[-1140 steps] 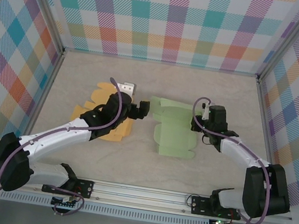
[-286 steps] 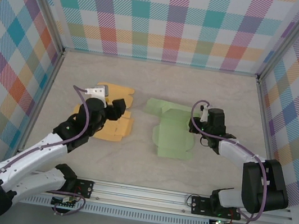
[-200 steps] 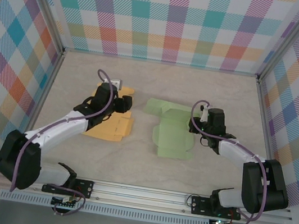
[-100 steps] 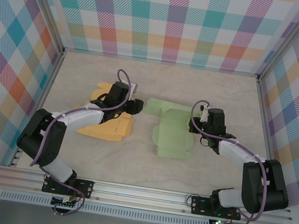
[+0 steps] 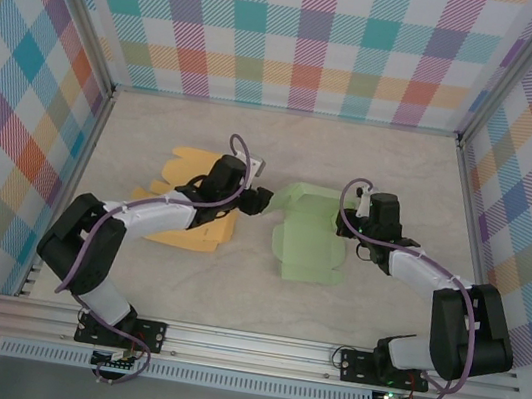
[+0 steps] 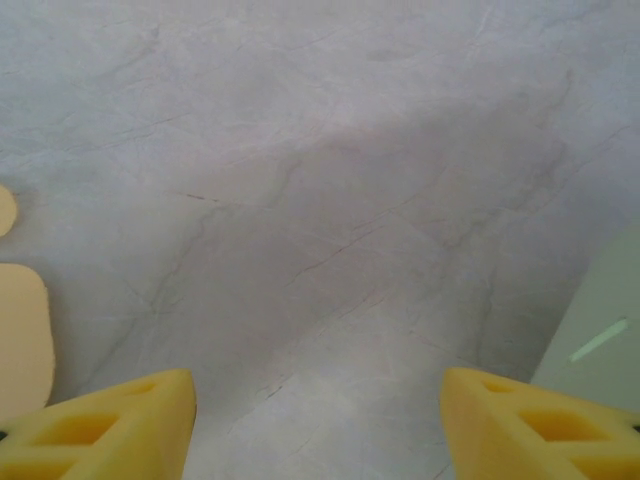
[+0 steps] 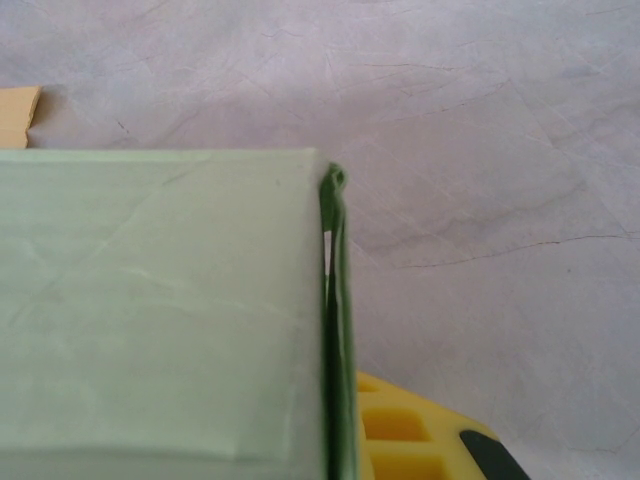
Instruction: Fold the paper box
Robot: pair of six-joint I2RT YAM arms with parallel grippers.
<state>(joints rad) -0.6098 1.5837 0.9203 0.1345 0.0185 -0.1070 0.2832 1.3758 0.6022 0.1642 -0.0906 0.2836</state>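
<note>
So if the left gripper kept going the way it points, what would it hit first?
Probably the green box: the open left gripper points at its left edge. It tilts downward, though, so the table could come first.

One table [image 5: 231, 290] carries two flattened paper boxes, one green paper box [image 5: 312, 242] at the centre of the top view and one orange paper box [image 5: 194, 237] left of centre, and two arms reach over it, each ending in one gripper: left gripper [image 5: 258, 200], right gripper [image 5: 346, 222].
</note>
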